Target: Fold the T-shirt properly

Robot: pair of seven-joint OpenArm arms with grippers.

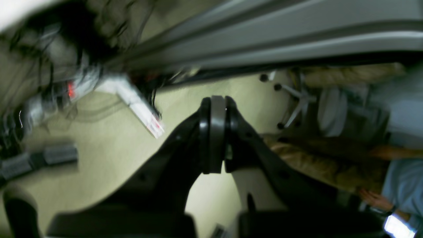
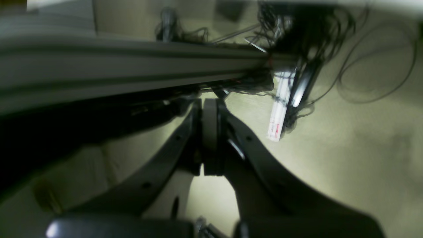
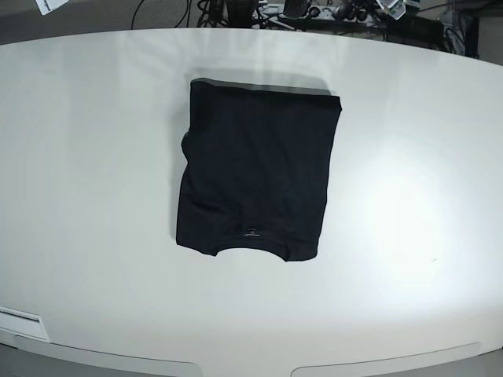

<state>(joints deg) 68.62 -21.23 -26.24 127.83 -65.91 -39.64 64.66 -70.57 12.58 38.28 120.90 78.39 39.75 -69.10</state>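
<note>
While folded T-shirt point(image 3: 255, 169) lies tabled, jaws elsewhere.

Counter point(image 3: 424, 196): white, smooth, with a curved near edge and a curved far edge; a bright glare patch sits on its right half. One item lies directly on it: the black T-shirt point(image 3: 255, 173), folded to a rough rectangle, flat, slightly left of centre. Its neckline faces the near edge, and the small neck label point(image 3: 251, 230) is visible there.
</note>
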